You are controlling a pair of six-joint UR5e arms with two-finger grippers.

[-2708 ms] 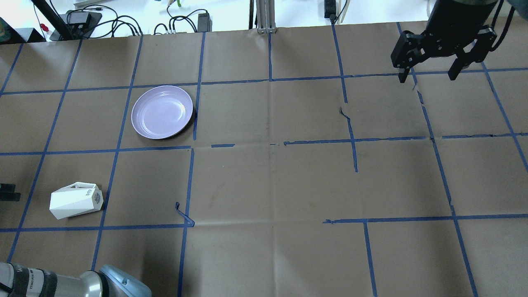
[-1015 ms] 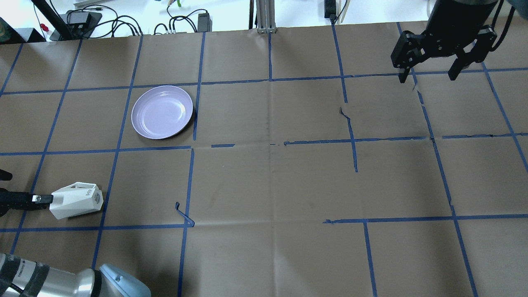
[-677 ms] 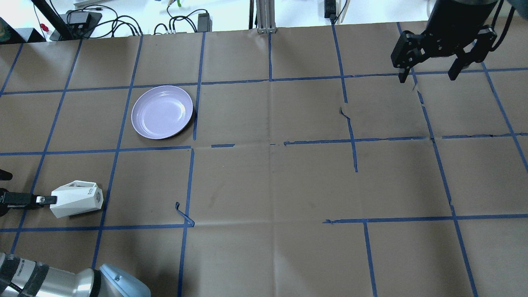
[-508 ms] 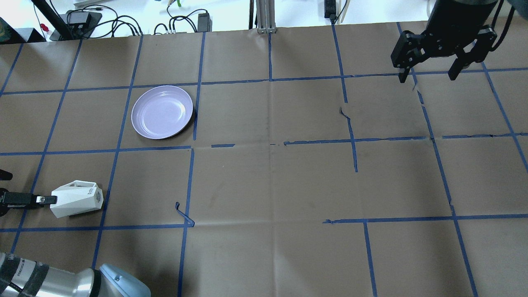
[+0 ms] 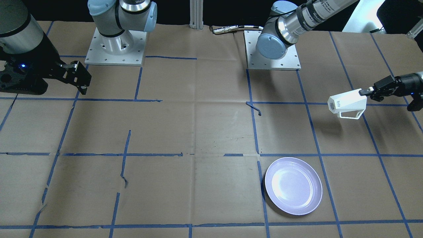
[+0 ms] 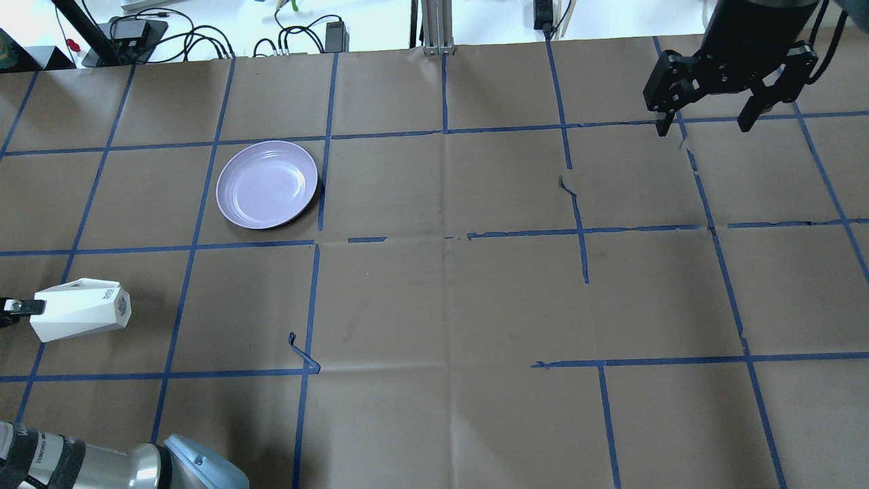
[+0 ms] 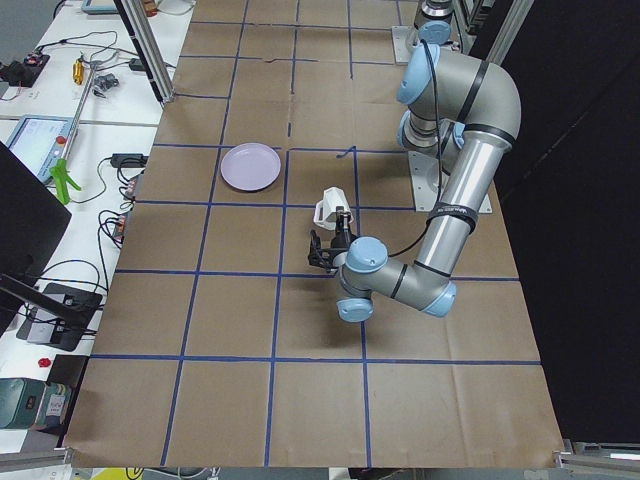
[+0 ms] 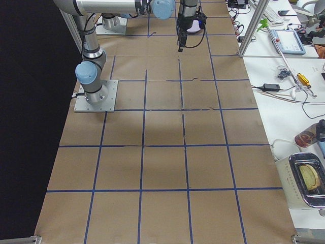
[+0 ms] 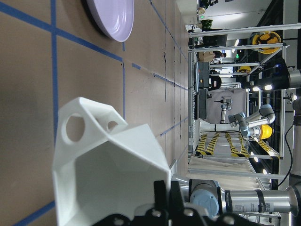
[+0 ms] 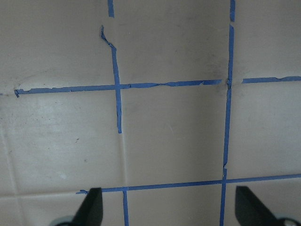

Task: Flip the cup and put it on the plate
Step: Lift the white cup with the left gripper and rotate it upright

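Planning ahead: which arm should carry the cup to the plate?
Left. The left gripper holds the cup, and the plate is nearby; the right gripper hangs open, far off.

In the overhead view the left claw [image 6: 27,307] is cut off by the left edge. Only one fingertip is seen, at the rim of the cup [image 6: 78,318], and the other finger cannot be made out. The dark print on the cup is too small to be read. In the left wrist view the cup is cut by the bottom edge and the plate [image 9: 113,16] by the top edge. Of the right claw [image 10: 167,207] only two fingertips [image 10: 91,207] are shown, cut off by the bottom edge.
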